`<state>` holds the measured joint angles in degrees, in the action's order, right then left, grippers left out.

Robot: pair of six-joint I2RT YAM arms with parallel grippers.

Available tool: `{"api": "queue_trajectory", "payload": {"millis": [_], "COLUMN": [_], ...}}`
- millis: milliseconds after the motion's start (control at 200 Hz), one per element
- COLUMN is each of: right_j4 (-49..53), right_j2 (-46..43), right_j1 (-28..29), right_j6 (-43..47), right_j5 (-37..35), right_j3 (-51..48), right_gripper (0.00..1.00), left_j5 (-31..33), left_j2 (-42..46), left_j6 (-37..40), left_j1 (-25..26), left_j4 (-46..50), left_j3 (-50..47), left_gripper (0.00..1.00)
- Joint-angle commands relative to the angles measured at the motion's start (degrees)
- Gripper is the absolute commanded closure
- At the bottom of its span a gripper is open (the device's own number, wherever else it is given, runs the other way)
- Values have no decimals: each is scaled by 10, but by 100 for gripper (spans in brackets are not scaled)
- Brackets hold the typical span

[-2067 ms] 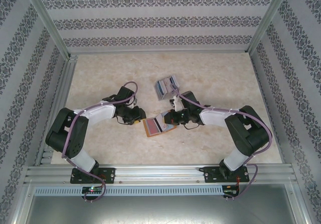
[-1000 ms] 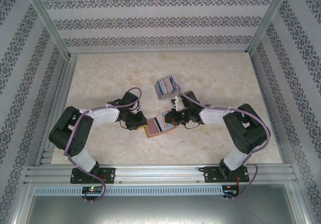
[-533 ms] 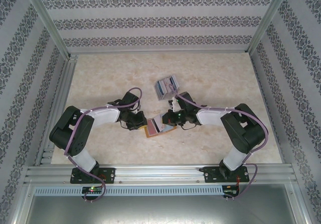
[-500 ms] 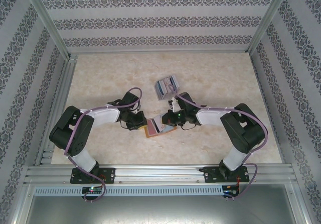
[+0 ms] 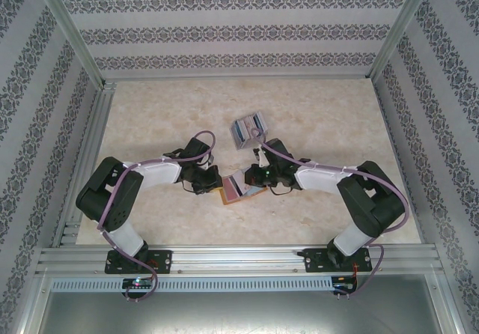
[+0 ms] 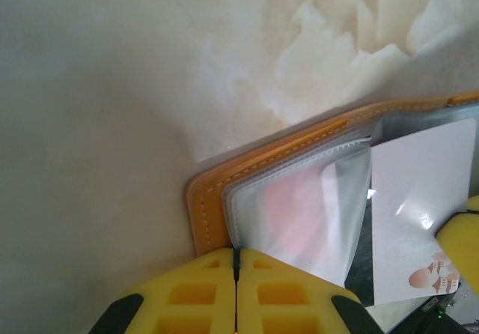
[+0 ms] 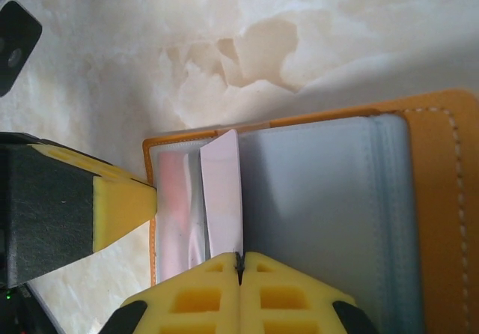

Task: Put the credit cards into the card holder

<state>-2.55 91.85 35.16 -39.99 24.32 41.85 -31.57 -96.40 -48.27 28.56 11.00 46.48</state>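
The marbled table [image 5: 150,109] carries the orange-brown card holder [image 7: 434,199], lying open at centre frame with its clear sleeves [image 6: 299,207] showing. Stacked credit cards [image 5: 248,129] sit just above it. The left gripper [image 6: 236,263] pinches the card holder at its sleeve edge. The right gripper [image 7: 239,263] clamps a pale pinkish card [image 7: 222,199].

Overhead view: even, diffuse light; my arms [image 5: 150,171] cast faint soft shadows on the table [image 5: 314,109]. Left wrist view: the table's left half lies in grey shade; the card holder [image 6: 206,222]'s clear sleeve [image 6: 307,214] shows pale glare. My yellow fingers [image 6: 198,293] are blurred at the bottom edge of both wrist views. Right wrist view: bright, table pattern soft.
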Motion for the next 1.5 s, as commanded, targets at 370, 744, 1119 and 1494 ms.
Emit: {"api": "queue_trajectory", "payload": {"millis": [370, 744, 1119, 1494], "right_j4": [7, 25, 21, 18], "right_j2": [8, -6, -8, -10], "right_j1": [13, -21, -34, -18], "right_j6": [124, 147, 154, 154], "right_j5": [-35, 11, 14, -19], "right_j3": [-3, 1, -2, -5], "right_gripper": [94, 95, 95, 95], "left_j5": [0, 22, 29, 28], "left_j2": [-40, -41, -45, -56], "left_j6": [25, 49, 57, 58], "left_j1": [18, 18, 18, 18], "left_j4": [19, 45, 54, 50], "left_j3": [-1, 12, 19, 31], "left_gripper": [95, 96, 96, 96]}}
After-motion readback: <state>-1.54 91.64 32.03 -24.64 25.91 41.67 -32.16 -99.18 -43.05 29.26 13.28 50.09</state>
